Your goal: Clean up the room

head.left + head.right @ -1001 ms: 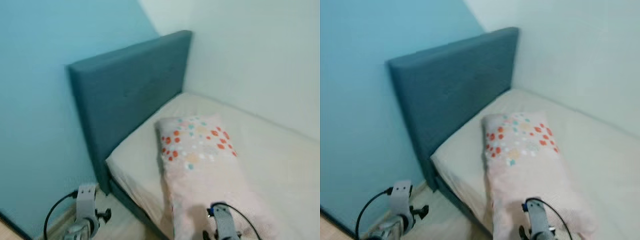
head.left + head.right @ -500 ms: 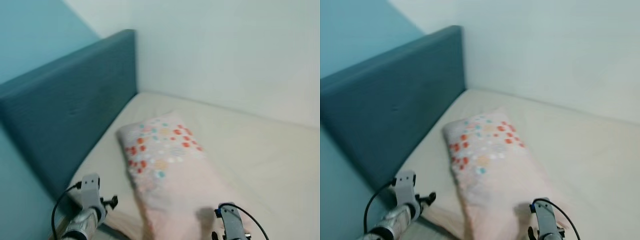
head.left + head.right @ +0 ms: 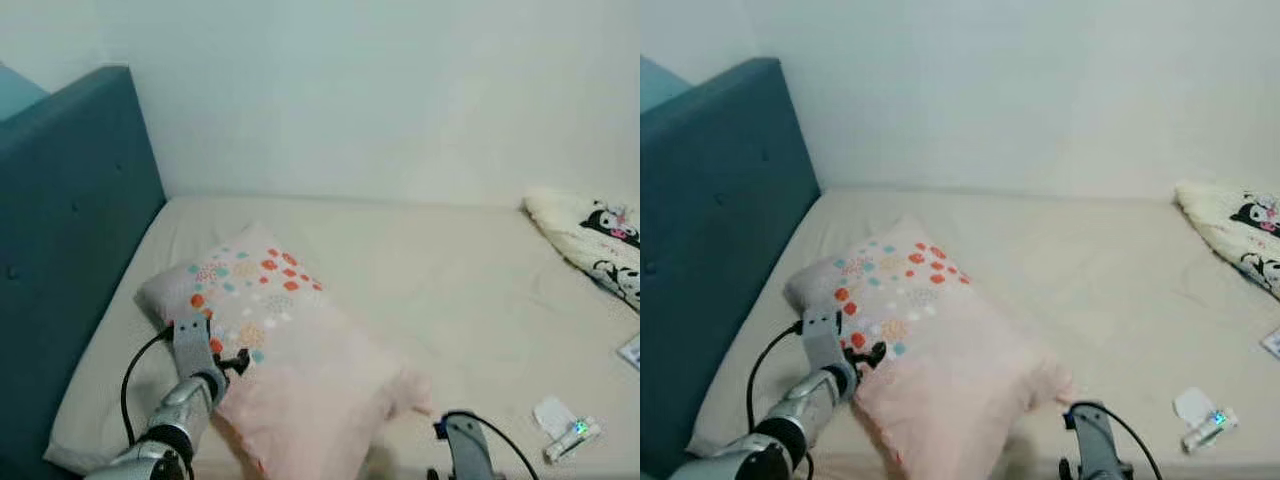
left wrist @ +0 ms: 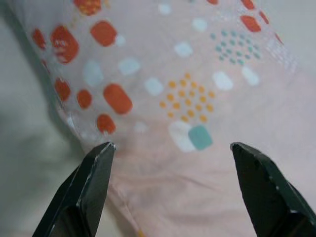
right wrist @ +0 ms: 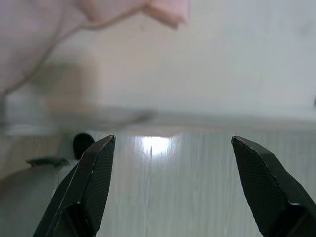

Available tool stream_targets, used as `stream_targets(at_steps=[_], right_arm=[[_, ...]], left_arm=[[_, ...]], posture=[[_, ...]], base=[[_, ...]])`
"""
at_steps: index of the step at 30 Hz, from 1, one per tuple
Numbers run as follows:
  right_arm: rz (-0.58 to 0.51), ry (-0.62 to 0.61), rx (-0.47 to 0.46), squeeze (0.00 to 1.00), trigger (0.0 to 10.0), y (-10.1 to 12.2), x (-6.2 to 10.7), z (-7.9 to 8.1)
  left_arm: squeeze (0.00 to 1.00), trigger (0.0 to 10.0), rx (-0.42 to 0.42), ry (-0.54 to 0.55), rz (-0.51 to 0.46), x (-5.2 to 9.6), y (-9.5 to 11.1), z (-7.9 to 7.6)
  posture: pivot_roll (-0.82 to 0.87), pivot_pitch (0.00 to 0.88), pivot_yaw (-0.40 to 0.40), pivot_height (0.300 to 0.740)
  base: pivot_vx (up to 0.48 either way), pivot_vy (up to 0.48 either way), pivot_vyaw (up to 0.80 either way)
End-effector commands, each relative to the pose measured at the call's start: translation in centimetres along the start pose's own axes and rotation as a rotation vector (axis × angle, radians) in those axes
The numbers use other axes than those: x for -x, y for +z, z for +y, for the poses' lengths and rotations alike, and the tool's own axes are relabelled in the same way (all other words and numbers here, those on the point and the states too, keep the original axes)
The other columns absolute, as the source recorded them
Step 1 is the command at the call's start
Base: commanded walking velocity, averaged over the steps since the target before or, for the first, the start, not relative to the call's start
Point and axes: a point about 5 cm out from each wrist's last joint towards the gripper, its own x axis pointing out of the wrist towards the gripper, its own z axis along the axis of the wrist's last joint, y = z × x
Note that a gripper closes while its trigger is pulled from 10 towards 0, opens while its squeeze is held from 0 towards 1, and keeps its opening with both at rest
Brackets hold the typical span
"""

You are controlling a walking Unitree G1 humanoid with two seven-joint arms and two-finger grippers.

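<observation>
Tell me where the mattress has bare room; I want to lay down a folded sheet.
The widest bare patch of mattress runs between the spotted pillow and the cartoon-print blanket, along the wall. Small litter crowds the near right edge; the left gripper hovers over the pillow.

The cream blanket [image 3: 590, 235] with a cartoon print runs off the picture's right edge. A small item [image 3: 630, 350] there is cropped past recognition. The wrapper-like objects [image 3: 565, 425] near the mattress edge are too small to identify.

Pink dotted pillow [image 3: 290, 350] lies askew on bed [image 3: 450, 270], nr headboard.
</observation>
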Motion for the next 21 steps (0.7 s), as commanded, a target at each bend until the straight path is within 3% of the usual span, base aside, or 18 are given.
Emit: stream_targets(at_steps=[1,6,13,14,17,18,21], right_arm=[[0.008,-0.003,-0.019,0.00,10.0,-0.4,0.1,-0.1],[0.003,0.004,-0.029,0.00,10.0,-0.3,0.1,0.1],[-0.019,-0.001,-0.031,0.00,10.0,0.5,-0.1,-0.1],[-0.024,-0.003,-0.033,0.00,10.0,0.7,-0.1,-0.1],[-0.054,-0.006,-0.030,0.00,10.0,1.5,-0.2,-0.1],[-0.054,-0.006,-0.030,0.00,10.0,1.5,-0.2,-0.1],[-0.096,0.017,-0.029,0.00,10.0,2.5,-0.2,0.2]], left_arm=[[0.00,10.0,0.000,0.057,0.036,0.3,-0.9,1.0],[0.00,10.0,0.031,0.187,0.057,0.7,-1.2,3.0],[0.00,10.0,0.015,0.211,0.078,0.8,-1.5,3.5],[0.00,10.0,-0.001,0.207,0.080,0.8,-1.6,3.4],[0.00,10.0,-0.179,0.179,0.118,1.1,-2.6,3.4],[0.00,10.0,-0.179,0.179,0.118,1.1,-2.6,3.4],[0.00,10.0,-0.307,0.249,0.176,2.0,-4.1,5.0]], posture=[[-0.14,0.000,-0.014,0.740],[-0.15,0.000,-0.011,0.740],[-0.15,0.000,-0.013,0.740],[-0.15,0.000,-0.013,0.740],[-0.15,0.000,-0.013,0.740],[-0.15,0.000,-0.013,0.740],[-0.15,0.000,-0.013,0.740]], base=[[0.000,0.000,-0.80],[0.000,0.000,-0.80],[0.000,0.000,-0.79],[0.000,0.000,-0.79],[0.000,0.000,-0.79],[0.000,0.000,-0.79],[0.000,0.000,-0.26]])
